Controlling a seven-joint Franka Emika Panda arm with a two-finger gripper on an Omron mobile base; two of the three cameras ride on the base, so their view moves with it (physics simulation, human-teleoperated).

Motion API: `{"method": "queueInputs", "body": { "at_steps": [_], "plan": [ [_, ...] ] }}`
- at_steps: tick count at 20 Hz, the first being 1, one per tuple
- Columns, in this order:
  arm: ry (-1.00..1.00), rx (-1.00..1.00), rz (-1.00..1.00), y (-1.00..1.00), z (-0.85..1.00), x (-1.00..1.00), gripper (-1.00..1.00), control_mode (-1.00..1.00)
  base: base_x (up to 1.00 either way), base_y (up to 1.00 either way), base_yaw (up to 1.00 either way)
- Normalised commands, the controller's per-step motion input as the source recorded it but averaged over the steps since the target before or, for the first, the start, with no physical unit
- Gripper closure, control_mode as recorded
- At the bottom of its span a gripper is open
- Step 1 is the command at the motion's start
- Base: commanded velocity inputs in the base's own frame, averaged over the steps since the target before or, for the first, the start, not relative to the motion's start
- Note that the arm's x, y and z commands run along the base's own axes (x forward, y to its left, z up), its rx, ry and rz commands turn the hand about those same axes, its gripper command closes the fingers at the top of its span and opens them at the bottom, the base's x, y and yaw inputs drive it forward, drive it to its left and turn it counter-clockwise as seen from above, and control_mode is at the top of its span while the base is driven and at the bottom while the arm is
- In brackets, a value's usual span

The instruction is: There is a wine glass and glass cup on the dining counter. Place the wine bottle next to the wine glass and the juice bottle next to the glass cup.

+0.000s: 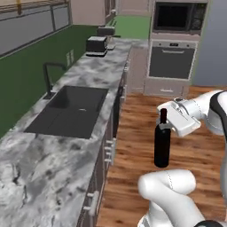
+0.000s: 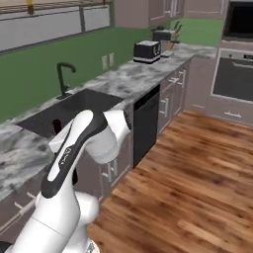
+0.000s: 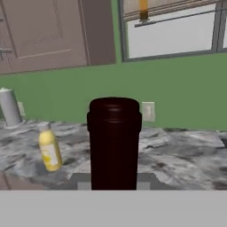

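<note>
Midway, by the look: gripper (image 1: 166, 116) clamped on the neck of the wine bottle (image 1: 162, 144), carried upright over the wood floor (image 1: 195, 150), clear of the marbled worktop (image 1: 66, 146) with the sink (image 1: 71, 111). Dark red top close up in hand view. Juice bottle (image 3: 49, 150) standing on that worktop by the green wall. Next, probably: carry across to the dining counter, set down beside the wine glass, bottle kept vertical.
</note>
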Motion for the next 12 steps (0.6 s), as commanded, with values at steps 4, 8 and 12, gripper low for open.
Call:
{"method": "queueInputs", "body": {
  "at_steps": [4, 8, 12],
  "plan": [
    [0.0, 0.0, 0.0, 0.0, 0.0, 0.0, 1.0, 1.0, 0.0, 0.03, -1.0],
    [0.0, 0.0, 0.0, 0.0, 0.0, 0.0, 1.0, 1.0, 0.0, 0.02, -1.0],
    [0.0, 0.0, 0.0, 0.0, 0.0, 0.0, 1.0, 1.0, 0.0, 0.02, -1.0]
  ]
}}
